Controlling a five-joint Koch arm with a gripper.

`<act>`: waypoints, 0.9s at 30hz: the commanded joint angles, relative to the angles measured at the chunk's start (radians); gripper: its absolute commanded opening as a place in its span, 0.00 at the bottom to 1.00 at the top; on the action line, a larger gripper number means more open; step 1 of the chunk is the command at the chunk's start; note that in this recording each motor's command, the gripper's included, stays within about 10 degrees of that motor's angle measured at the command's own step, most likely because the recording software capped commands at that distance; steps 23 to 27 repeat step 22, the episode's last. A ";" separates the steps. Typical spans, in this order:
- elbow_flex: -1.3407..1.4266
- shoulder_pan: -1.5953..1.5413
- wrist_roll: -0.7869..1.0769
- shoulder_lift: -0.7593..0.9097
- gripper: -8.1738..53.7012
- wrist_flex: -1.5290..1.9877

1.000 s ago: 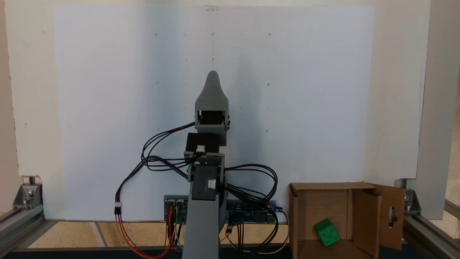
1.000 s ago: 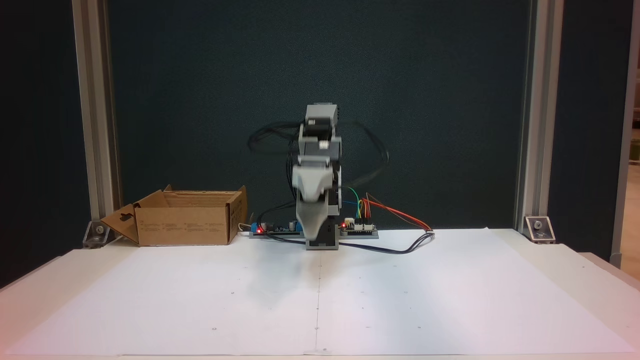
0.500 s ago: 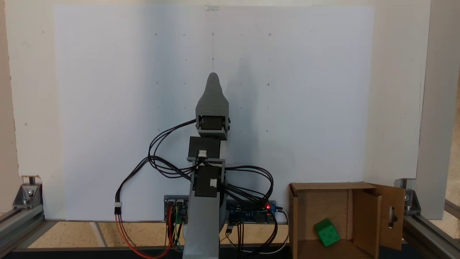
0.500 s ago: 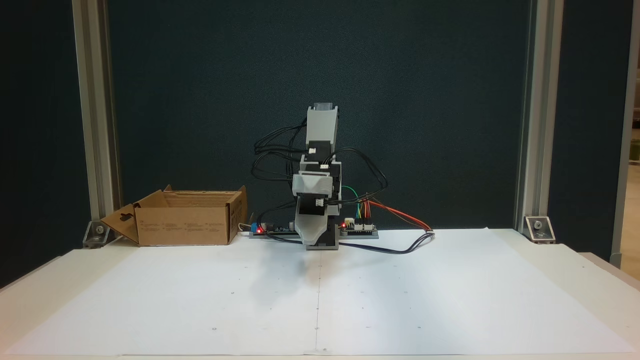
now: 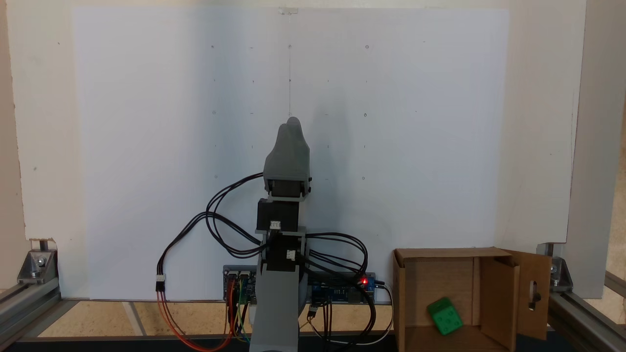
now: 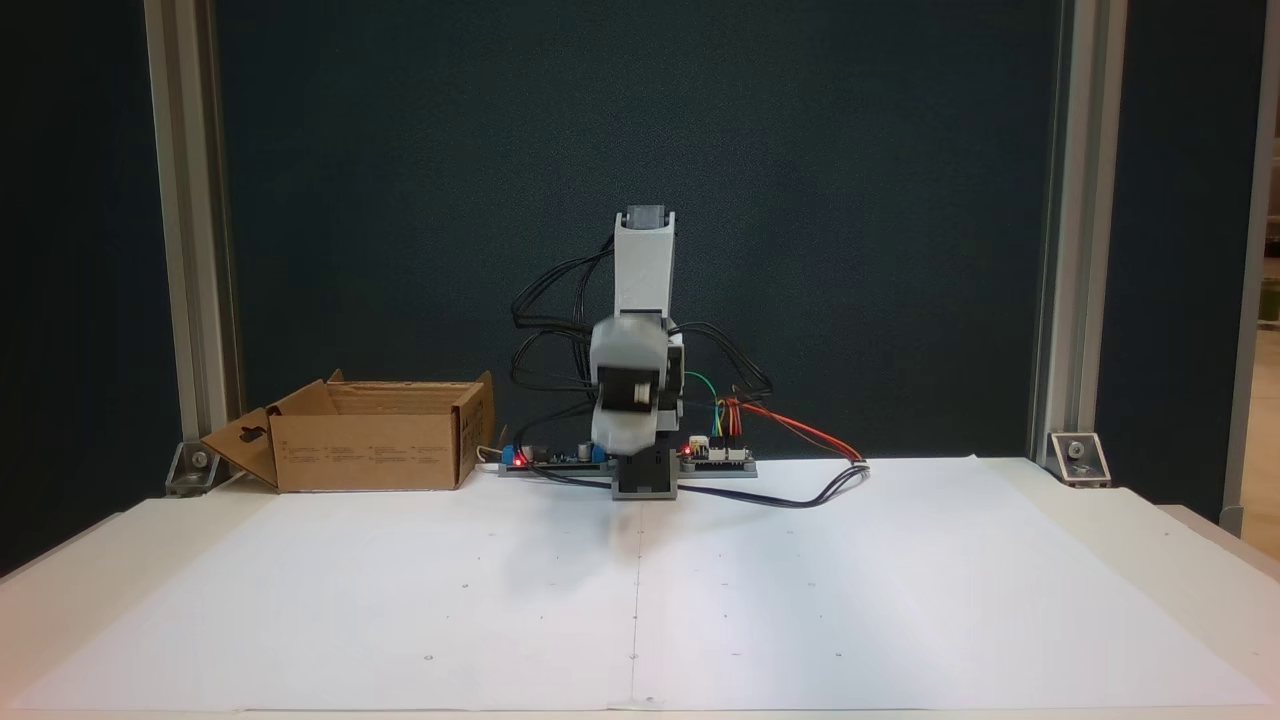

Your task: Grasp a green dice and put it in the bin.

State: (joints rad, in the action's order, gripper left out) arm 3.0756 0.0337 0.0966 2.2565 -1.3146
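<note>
A fixed view from above shows my claw [image 5: 292, 122] drawn in closer to my base than it was a second ago, its tip now pointing toward twelve o'clock over the white paper sheet [image 5: 146, 146] from a shorter reach; half a second ago it stretched further up the sheet. In the other fixed view my claw [image 6: 622, 440] has tucked low against my upright arm, just above the base, where a second ago it was blurred in motion. My two jaws show one above the other in that view, parted, and nothing green shows in them. The green dice [image 5: 444, 316] has not shifted: it lies inside the bin [image 5: 499, 288], at about four o'clock from my base, resting tilted on the cardboard floor near the lower edge of that view. It is a small, bright green cube with rounded edges and darker pips on the faces that show. I judge the task done and myself folding toward rest.
</note>
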 commanded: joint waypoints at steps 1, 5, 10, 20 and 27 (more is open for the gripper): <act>0.051 0.000 -0.032 0.112 0.85 -0.164; 0.051 0.000 -0.032 0.109 0.86 -0.210; 0.051 0.000 -0.034 0.110 0.86 -0.210; 0.051 -0.003 -0.034 0.109 0.86 -0.209; 0.051 0.000 -0.034 0.109 0.86 -0.209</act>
